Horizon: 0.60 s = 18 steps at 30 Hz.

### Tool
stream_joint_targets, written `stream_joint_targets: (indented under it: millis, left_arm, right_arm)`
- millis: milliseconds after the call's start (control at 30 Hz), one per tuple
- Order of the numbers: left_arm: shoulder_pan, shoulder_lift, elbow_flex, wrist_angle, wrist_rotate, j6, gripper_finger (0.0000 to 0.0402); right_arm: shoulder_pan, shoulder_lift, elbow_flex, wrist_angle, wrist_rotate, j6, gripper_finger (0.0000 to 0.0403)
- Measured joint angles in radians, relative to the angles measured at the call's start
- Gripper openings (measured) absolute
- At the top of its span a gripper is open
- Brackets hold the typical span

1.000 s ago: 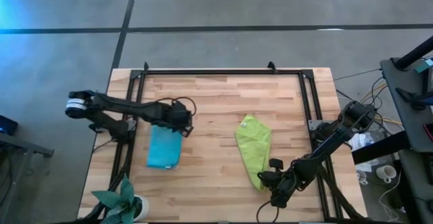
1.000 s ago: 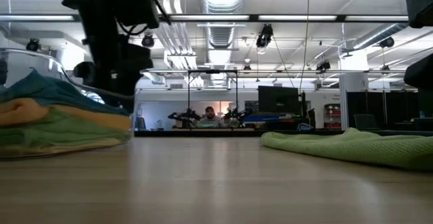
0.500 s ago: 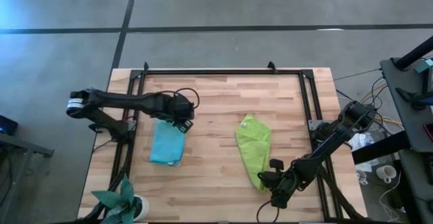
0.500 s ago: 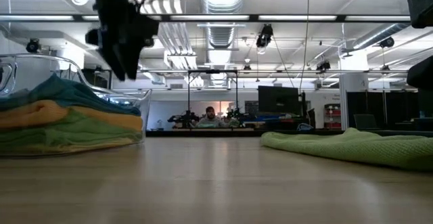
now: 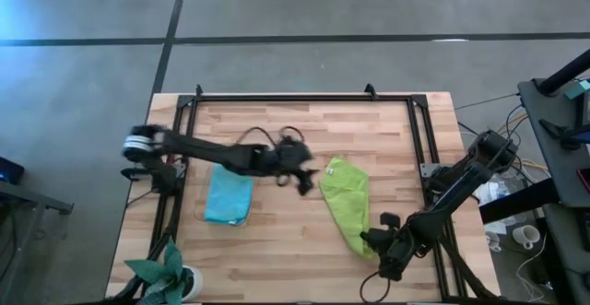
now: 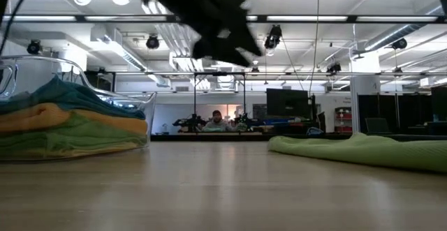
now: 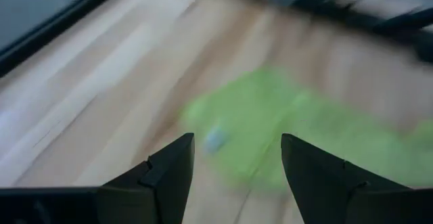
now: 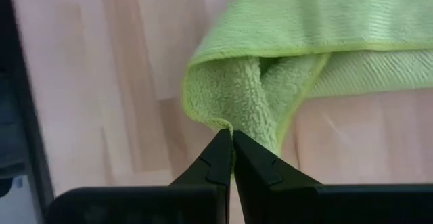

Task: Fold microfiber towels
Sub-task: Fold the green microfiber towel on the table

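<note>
The lime green towel (image 5: pixel 345 202) lies folded and lengthwise at the table's centre right; it also shows in the low view (image 6: pixel 363 151). My left gripper (image 5: pixel 309 181) hangs open and empty above the table, just left of the towel's far end; its wrist view shows the towel (image 7: pixel 270 126) ahead of the fingers. My right gripper (image 5: pixel 373 240) is shut on the towel's near end. A stack of folded towels (image 5: pixel 228 197) lies at the left, light blue on top; the low view (image 6: pixel 70 123) shows orange, yellow and green layers under it. My right gripper pinches the lime green towel's near end at a folded, bunched edge (image 8: pixel 226 112), between the free ends of its two fingers. The fingers come at it low, from the table's near right side. The rest of the towel lies flat on the table.
A potted plant with pointed leaves (image 5: pixel 166 273) stands at the near left corner. A black metal frame (image 5: pixel 304 98) runs along the far, left and right edges. A clear curved wall (image 6: pixel 42 67) shows around the stack in the low view. Bare wood lies between stack and towel.
My left gripper has left the stack and swung quickly toward the table's right, up to the lime green towel's far end. My right gripper has shifted a little toward the right edge, and the towel's near end has gone with it.
</note>
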Motion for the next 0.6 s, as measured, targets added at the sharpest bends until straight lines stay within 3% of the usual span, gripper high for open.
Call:
stream_joint_targets:
  millis: [100, 200, 400, 600]
  left_arm:
    - [0.0, 0.162, 0.089, 0.16, 0.109, 0.114, 0.0205]
    - [0.0, 0.319, 0.242, 0.087, 0.123, 0.188, 0.0205]
    - [0.026, 0.549, 0.527, -0.059, 0.175, 0.195, 0.0205]
    - [0.049, 0.641, 0.619, -0.089, 0.332, 0.197, 0.0205]
  right_arm:
    - [-0.002, -0.005, 0.0, -0.014, 0.001, 0.004, 0.0009]
    - [-0.001, -0.004, 0.0, -0.014, 0.0, 0.02, 0.0009]
    - [-0.001, -0.004, 0.0, -0.011, -0.016, 0.038, 0.0009]
    - [-0.001, -0.004, 0.0, -0.012, -0.017, 0.064, 0.0009]
